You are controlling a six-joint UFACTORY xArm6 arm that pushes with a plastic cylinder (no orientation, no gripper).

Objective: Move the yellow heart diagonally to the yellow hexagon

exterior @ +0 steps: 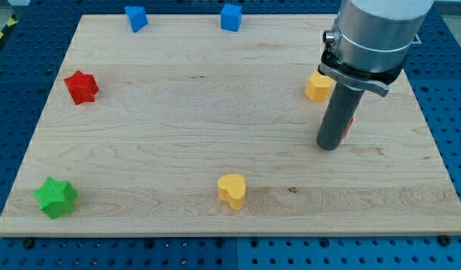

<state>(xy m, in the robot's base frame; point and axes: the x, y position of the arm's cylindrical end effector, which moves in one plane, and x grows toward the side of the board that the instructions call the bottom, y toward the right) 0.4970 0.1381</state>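
Nearest the view's bottom edge of the wooden tabletop [178, 142], the green star [55, 197] sits in the bottom-left corner, close to both edges. Further along that same edge, a little right of its middle, lies the yellow heart [232, 190], well apart from every other block.

Moving up the board, the arm's dark rod comes down on the view's right side, and the tip [329, 146] rests on the wood at about mid-depth, well short of the right edge. The arm carries no gripper, only this rod, so nothing is clamped or held. A small sliver of a red block [349, 124] shows just beside the rod on its right; its shape cannot be made out because the rod hides most of it.

Just above and left of the tip, the yellow hexagon [318, 87] sits right of centre, partly covered by the arm's grey housing. The yellow heart lies diagonally down and left of it, well apart.

Across the board, the red star [82, 87] sits near the left edge.

Farthest away, along the top edge, a blue block [136, 17] sits left of centre, and a blue cube [231, 16] stands near the middle.
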